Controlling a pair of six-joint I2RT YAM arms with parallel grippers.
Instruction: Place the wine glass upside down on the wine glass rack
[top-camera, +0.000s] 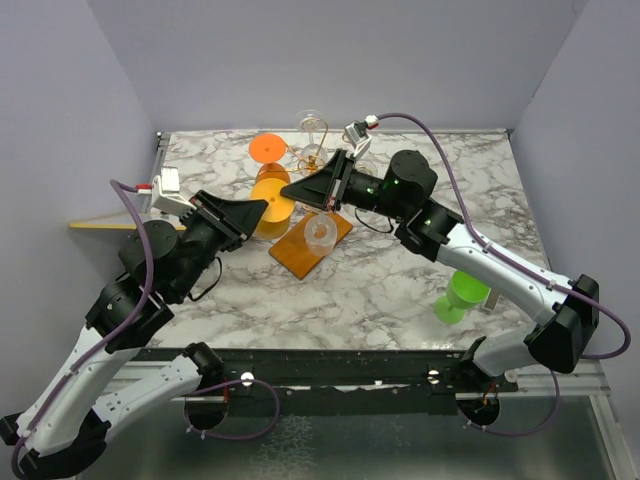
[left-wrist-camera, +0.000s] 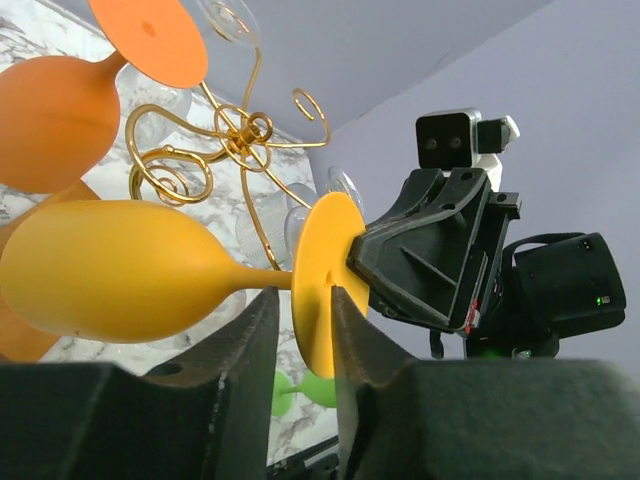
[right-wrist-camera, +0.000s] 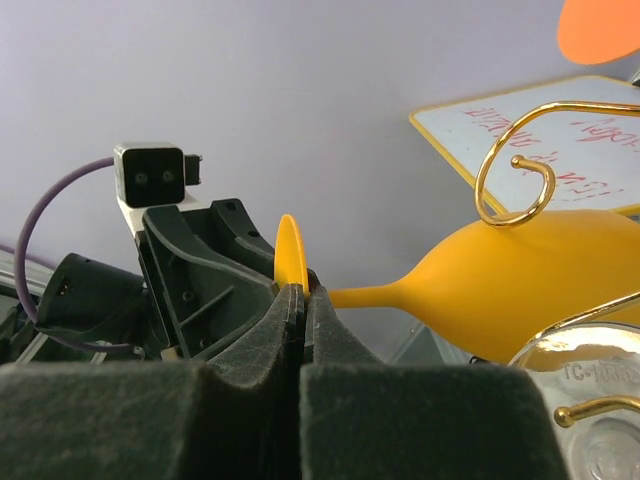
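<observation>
The yellow wine glass (top-camera: 271, 203) is held upside down in the air beside the gold wire wine glass rack (top-camera: 313, 152). My right gripper (right-wrist-camera: 303, 290) is shut on the rim of the glass's foot (right-wrist-camera: 290, 250). My left gripper (left-wrist-camera: 305, 297) is open, its fingers straddling the edge of the same foot (left-wrist-camera: 325, 290), with a gap on the stem side. In the top view the two grippers meet tip to tip, the left (top-camera: 262, 207) and the right (top-camera: 290, 190). The bowl (left-wrist-camera: 110, 265) points down beside the rack's scrolls (left-wrist-camera: 245, 130).
An orange glass (top-camera: 267, 148) and a clear glass (top-camera: 312, 125) hang upside down on the rack. Another clear glass (top-camera: 320, 235) stands on the rack's orange-brown base (top-camera: 295, 250). A green glass (top-camera: 460, 295) lies at the right. A whiteboard (top-camera: 100, 223) juts in at the left.
</observation>
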